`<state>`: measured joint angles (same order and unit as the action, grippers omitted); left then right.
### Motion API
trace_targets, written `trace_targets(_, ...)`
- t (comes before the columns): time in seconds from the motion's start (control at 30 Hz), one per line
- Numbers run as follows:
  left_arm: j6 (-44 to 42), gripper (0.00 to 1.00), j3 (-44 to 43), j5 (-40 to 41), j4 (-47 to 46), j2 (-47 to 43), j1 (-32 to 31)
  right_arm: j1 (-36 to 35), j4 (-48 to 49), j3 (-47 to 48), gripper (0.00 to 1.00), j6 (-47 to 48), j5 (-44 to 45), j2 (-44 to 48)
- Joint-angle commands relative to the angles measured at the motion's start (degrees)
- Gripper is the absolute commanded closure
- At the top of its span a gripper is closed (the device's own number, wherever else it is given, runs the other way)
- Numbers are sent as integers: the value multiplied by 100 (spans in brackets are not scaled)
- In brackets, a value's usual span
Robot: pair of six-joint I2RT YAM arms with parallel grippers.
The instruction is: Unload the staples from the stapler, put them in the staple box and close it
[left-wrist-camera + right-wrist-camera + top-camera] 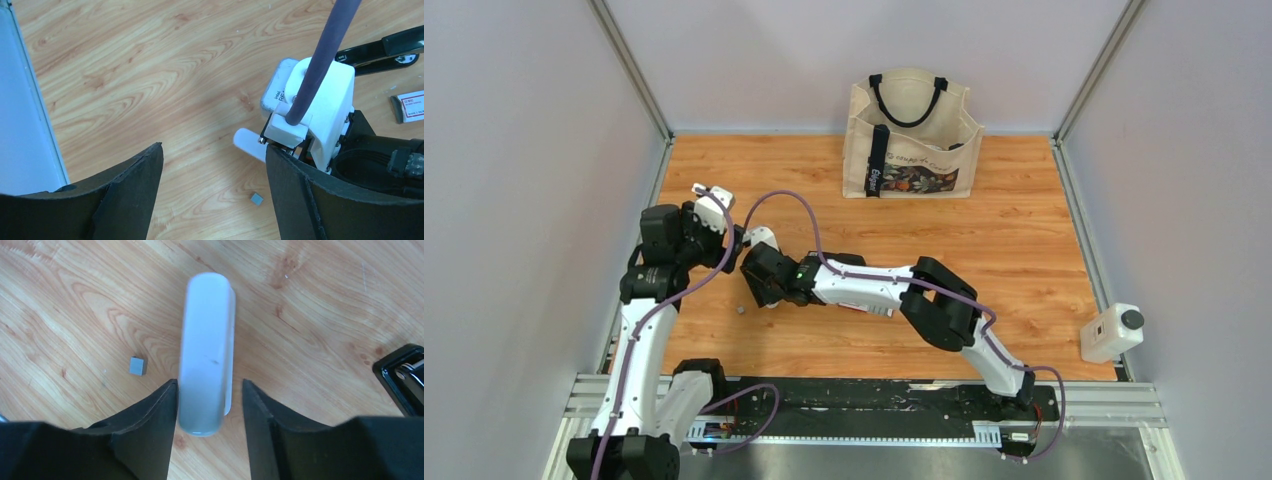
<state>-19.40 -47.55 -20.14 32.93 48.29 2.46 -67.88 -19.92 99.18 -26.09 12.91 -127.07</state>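
Observation:
In the right wrist view a white stapler lies flat on the wooden table, its near end between the fingers of my right gripper. The jaws are open: the left finger sits against the stapler and the right finger stands clear of it. The staples, a tiny grey metal piece, lie loose on the wood just left of the stapler. My left gripper hovers open over bare wood. The staples show near its right finger, and the stapler's white tip pokes out beyond that finger.
A black stapler lies just beyond the right wrist, with a small red-and-white box near it. A canvas tote bag stands at the back of the table. A white plastic bottle sits at the right edge.

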Motion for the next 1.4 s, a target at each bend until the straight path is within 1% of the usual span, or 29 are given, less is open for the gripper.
trace_targets(0.0, 305, 16, -158, 10, -129, 198, -17, -68, -3, 400, 43, 95, -174, -266)
trace_targets(0.03, 322, 16, -149, 10, -146, 294, -17, -76, -12, 427, 40, 95, -174, -266)
trace_targets(0.07, 331, 16, -123, 28, -155, 356, -17, -77, -29, 436, 33, 86, -183, -249)
trace_targets(0.1, 305, 16, -132, 36, -155, 408, -17, -77, -38, 419, 31, 86, -175, -214)
trace_targets(0.23, 314, 15, -141, 72, -216, 602, -26, -77, 58, 25, 29, 104, -113, 172)
trace_targets(0.33, 323, 15, -158, 116, -252, 707, -61, -68, 252, -328, 30, 261, -96, 795)
trace_targets(0.37, 314, 15, -210, 142, -234, 734, -131, -59, 287, -598, 30, 323, -61, 971)
trace_targets(0.43, 253, 15, -228, 247, -182, 831, -228, -7, 401, -872, 30, 613, -43, 1534)
trace_targets(0.47, 235, 15, -228, 308, -173, 857, -455, 116, 393, -1091, 29, 701, -69, 1692)
trace_targets(0.5, 217, 15, -220, 387, -164, 901, -544, 204, 349, -1215, 29, 771, -182, 2042)
trace_targets(0.53, 191, 15, -220, 423, -155, 927, -614, 309, 314, -1338, 28, 902, -227, 2193)
trace_targets(0.6, 104, 14, -158, 580, -208, 997, -895, 696, 217, -1697, 23, 1087, -401, 2649)
trace_targets(0.63, 59, 14, -123, 642, -243, 1024, -992, 845, 147, -1761, 20, 1340, -499, 2782)
trace_targets(0.67, -28, 14, -27, 687, -339, 1050, -1210, 1212, -88, -1814, 18, 1421, -717, 2897)
trace_targets(0.7, -220, 14, 52, 931, -435, 1111, -1334, 1407, -143, -1936, 17, 1544, -893, 3002)
trace_targets(0.73, -327, 14, 140, 1081, -541, 1156, -1597, 1591, -187, -2007, 17, 1658, -1156, 3195)
trace_targets(0.77, -415, 14, 271, 1178, -707, 1208, -1712, 1924, -318, -2051, 16, 1685, -1507, 3249)
trace_targets(0.87, -503, 14, 325, 1355, -823, 1454, -2073, 2217, -625, -2104, 15, 2036, -1572, 3302)
trace_targets(1.03, -582, 14, 237, 1513, -876, 1999, -2617, 2217, -1197, -1789, 15, 2555, -1458, 2951)
trace_targets(1.23, -679, 14, 333, 1548, -1139, 2412, -2759, 2217, -1383, -1665, 15, 2890, -1572, 2582)
trace_targets(1.37, -802, 18, 466, 1645, -1227, 2571, -2777, 2217, -1356, -1674, 15, 3021, -1598, 2432)
